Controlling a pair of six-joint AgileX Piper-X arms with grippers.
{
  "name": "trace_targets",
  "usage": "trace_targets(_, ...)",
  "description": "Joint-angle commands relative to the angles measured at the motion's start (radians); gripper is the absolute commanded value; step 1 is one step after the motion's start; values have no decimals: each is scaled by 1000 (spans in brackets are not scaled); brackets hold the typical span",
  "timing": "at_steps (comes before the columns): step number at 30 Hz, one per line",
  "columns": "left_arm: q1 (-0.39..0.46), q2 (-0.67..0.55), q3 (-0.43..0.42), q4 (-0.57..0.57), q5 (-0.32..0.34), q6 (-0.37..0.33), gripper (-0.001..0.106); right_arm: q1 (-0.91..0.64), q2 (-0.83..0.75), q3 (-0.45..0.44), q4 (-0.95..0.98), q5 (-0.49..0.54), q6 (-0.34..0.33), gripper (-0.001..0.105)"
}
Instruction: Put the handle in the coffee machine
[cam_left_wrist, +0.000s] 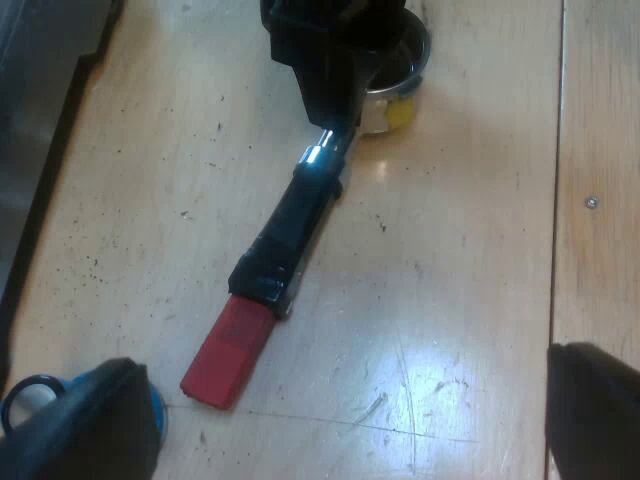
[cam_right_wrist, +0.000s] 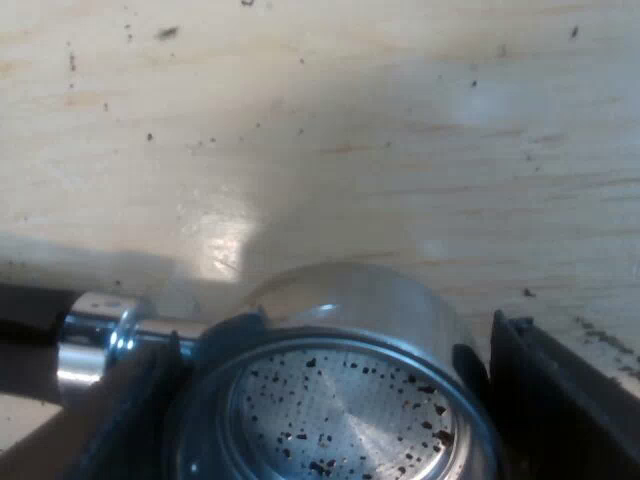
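A metal holder is seen lying on a pale wooden worktop, its dark handle ending in a red tip. The left claw is held wide open near the red tip, gripping nothing. The right claw is closed around the holder's round basket, which is speckled with dark grounds. A blue object is partly hidden beside one left finger.
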Motion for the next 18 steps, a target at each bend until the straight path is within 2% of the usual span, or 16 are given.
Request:
trace_targets(1, -5, -1, 3, -3, 5, -9, 80, -7, -7, -2, 21, 0, -3, 14)
trace_targets(3, -5, -1, 3, -15, 5, -9, 80, -7, -9, -2, 21, 0, -10, 0)
trace_targets(8, -5, -1, 3, 5, -4, -5, 80, -7, -31, -14, 21, -8, -17, 0)
trace_targets(11, -5, -1, 3, 10, -4, 37, 80, -7, -63, -34, 48, -15, -21, 0)
trace_targets(18, -5, 32, 3, 10, -1, 71, 80, -7, -86, -102, 178, -20, -138, 0)
